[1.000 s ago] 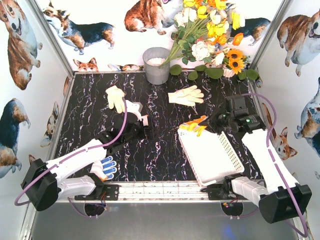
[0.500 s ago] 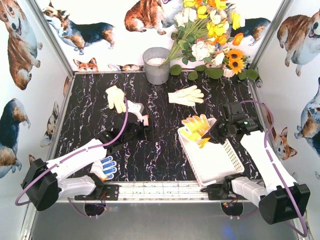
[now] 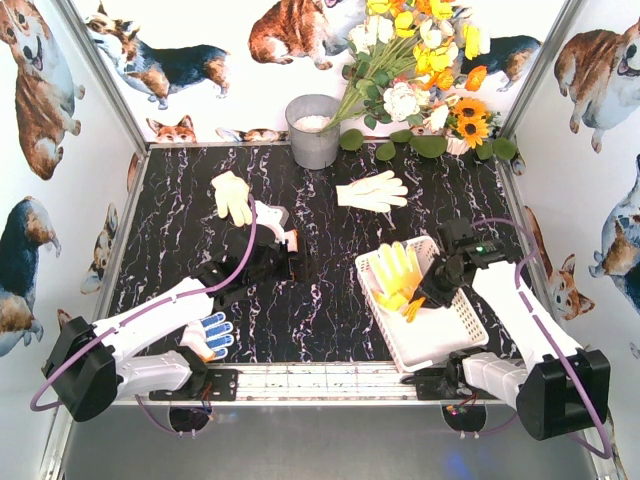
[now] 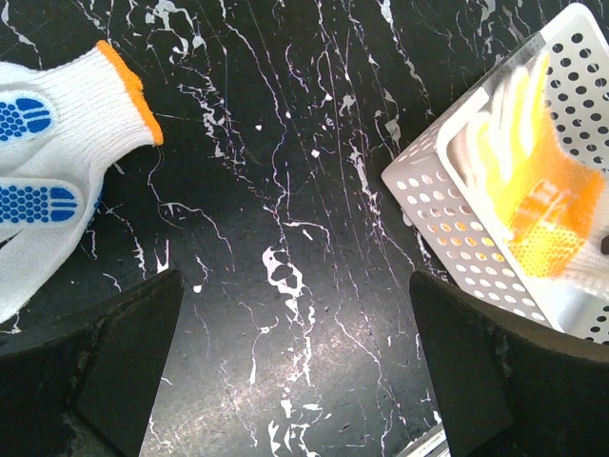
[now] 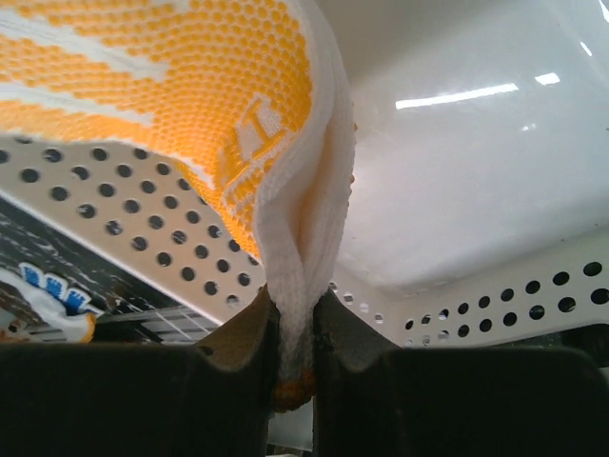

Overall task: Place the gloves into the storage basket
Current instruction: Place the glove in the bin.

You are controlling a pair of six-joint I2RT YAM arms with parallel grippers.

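My right gripper (image 3: 428, 290) is shut on the cuff of a yellow-palmed glove (image 3: 397, 272), which hangs inside the white storage basket (image 3: 441, 344). In the right wrist view the gripper (image 5: 297, 324) pinches the folded white knit, with the yellow glove (image 5: 181, 86) above the basket floor (image 5: 476, 190). My left gripper (image 3: 285, 255) stands open over bare table, holding nothing. In its own view, the gripper (image 4: 295, 381) has a blue-dotted glove (image 4: 48, 162) to its left and the basket (image 4: 442, 228) to its right. Two cream gloves (image 3: 232, 195) (image 3: 372, 190) lie at the back. A blue-dotted glove (image 3: 212, 335) lies by the left arm's base.
A grey metal bucket (image 3: 313, 130) stands at the back centre. A bunch of flowers (image 3: 420, 70) leans over the back right corner. Walls printed with dogs close the table on three sides.
My right gripper has carried the yellow glove from the basket's far corner toward me and down into the basket. The left arm has not moved.
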